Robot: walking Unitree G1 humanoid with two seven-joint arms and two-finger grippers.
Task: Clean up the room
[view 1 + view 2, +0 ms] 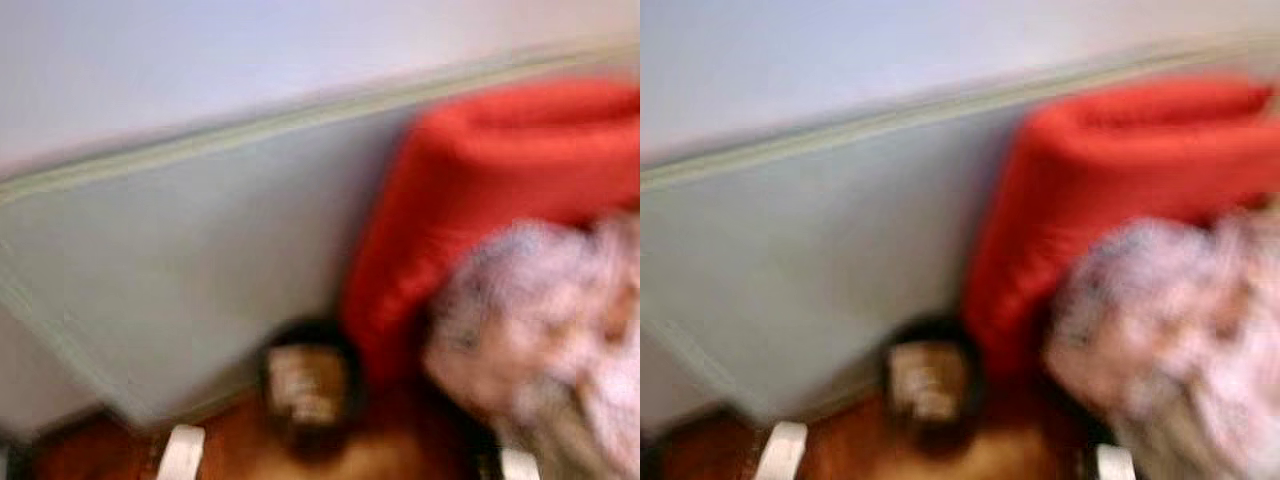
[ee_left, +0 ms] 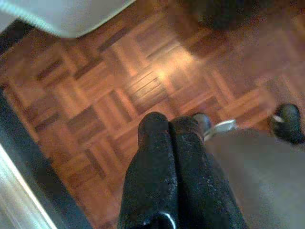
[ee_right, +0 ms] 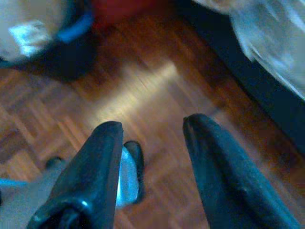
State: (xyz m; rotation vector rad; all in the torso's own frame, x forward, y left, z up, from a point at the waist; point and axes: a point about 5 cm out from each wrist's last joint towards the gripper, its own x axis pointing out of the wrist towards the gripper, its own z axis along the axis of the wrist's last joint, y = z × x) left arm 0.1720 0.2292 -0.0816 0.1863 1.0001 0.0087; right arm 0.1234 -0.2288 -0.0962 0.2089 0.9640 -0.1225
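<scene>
Blur across head views; robot likely mid-walk. Red cushion (image 1: 480, 190) on floor (image 1: 180, 260), patterned cloth (image 1: 560, 330) beside it. Left tool (image 2: 174, 125) closed, empty; right tool (image 3: 152, 126) open, empty. Recommend: halt, steady cam before grasping cloth.

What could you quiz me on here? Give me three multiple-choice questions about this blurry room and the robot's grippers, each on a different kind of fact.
1. Where does the red cushion lie?
A. Against the pale mattress
B. On the wood floor
C. In the dark bin

2. What colour is the bin's rim in the right wrist view?
A. Yellow
B. Blue
C. White

3. How do the fingers stand?
A. Both pairs open
B. Left gripper shut, right gripper open
C. Left open, right shut

Answers: 1 B, the cushion stands on the floor. 2 B, a blue band edges it. 3 B, left fingers touch, right fingers stand apart.
</scene>
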